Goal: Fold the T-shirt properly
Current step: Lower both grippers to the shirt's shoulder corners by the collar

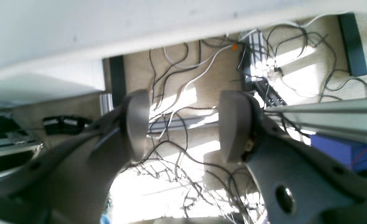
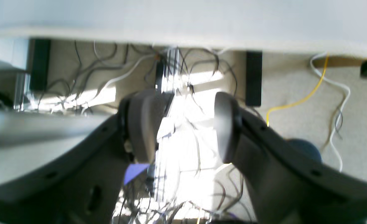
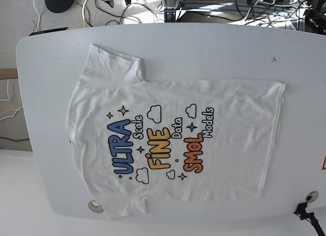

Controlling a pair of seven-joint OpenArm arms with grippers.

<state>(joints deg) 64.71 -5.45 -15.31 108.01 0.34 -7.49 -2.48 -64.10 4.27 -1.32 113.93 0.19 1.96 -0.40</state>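
Both grippers, the left gripper (image 1: 183,124) and the right gripper (image 2: 185,126), have their jaws apart with nothing between them, out past the table edge above the cabled floor. One T-shirt (image 3: 173,139) lies flat, print up, on the white table (image 3: 214,47), collar toward the left.

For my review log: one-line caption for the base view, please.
White T-shirt lying flat, print up, on the white table, unfolded, with no arm over it.

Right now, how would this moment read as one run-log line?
T-shirt: spread flat, print up, unfolded | left pincer: open, empty | right pincer: open, empty | table: no arms over it
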